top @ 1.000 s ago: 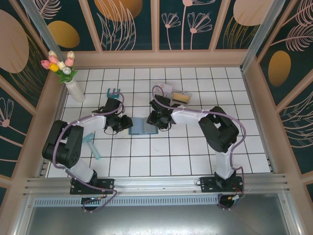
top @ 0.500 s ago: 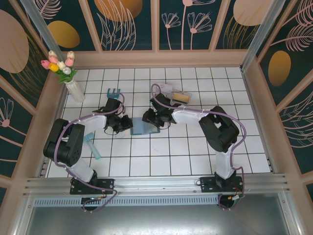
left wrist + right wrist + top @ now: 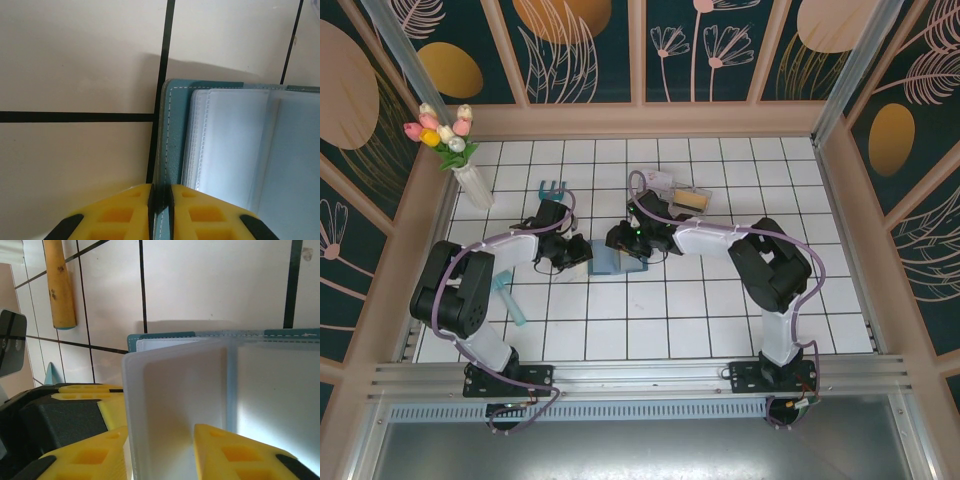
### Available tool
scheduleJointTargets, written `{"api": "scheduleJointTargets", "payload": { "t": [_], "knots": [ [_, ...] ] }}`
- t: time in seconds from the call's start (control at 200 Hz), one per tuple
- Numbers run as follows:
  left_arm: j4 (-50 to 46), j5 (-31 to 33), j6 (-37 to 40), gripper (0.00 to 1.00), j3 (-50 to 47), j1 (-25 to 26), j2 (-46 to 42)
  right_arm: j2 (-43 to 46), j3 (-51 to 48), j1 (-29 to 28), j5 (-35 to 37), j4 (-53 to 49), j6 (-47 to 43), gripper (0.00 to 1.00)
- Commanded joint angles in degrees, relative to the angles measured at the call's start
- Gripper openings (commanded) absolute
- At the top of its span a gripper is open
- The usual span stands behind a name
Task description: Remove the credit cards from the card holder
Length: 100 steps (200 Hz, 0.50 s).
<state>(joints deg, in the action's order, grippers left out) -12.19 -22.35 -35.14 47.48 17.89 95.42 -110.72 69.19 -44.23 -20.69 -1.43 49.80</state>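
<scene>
Pages (image 3: 170, 390) inside the card holder (image 3: 605, 265) are pale and see-through, and the job right now looks like opening one so a card can be pulled out. The card holder lies open on the white tiled table (image 3: 720, 300), in the middle, right between the two grippers. The left gripper (image 3: 161, 192) is squeezed tight on the teal edge of the cover (image 3: 172, 125) and pins it in place. The right gripper (image 3: 160, 440) has its yellow jaws a bit apart, with one pale page standing up between them; they do not look pressed on it. To do this step well, the left side should hold the cover down flat and not tug, so the holder cannot slide on the smooth tiles. The right jaws should close gently on just one page, or on the card inside it, near the free edge and not near the fold. Pull slowly, straight out along the pocket, so nothing bends or rips. I cannot tell which pocket has the credit cards in it, as the plastic is cloudy, so it is wise to look before pulling.
</scene>
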Motion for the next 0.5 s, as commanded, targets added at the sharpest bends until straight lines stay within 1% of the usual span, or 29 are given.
{"api": "scheduleJointTargets", "payload": {
  "t": [0.0,0.08,0.18,0.365,0.495],
  "knots": [
    [0.41,-1.38,0.94,0.18,1.12,-0.17,0.99,1.89,-0.49,0.24,-0.56,0.89,-0.93,0.34],
    [0.41,-1.47,0.93,0.18,1.16,-0.16,1.06,1.51,-0.37,0.19,-0.89,0.95,-0.9,0.3],
    [0.4,-1.54,0.94,0.18,1.11,-0.16,1.08,1.07,-0.37,0.19,-1.28,1.21,-0.94,0.3],
    [0.31,-1.59,1.03,0.18,1.12,-0.17,1.16,0.02,-0.45,0.15,-3.36,2.57,-0.71,0.36],
    [0.32,-1.73,1.12,0.18,1.12,-0.2,1.16,-0.31,-0.46,0.19,-3.18,2.36,-0.77,0.4]
  ]
}}
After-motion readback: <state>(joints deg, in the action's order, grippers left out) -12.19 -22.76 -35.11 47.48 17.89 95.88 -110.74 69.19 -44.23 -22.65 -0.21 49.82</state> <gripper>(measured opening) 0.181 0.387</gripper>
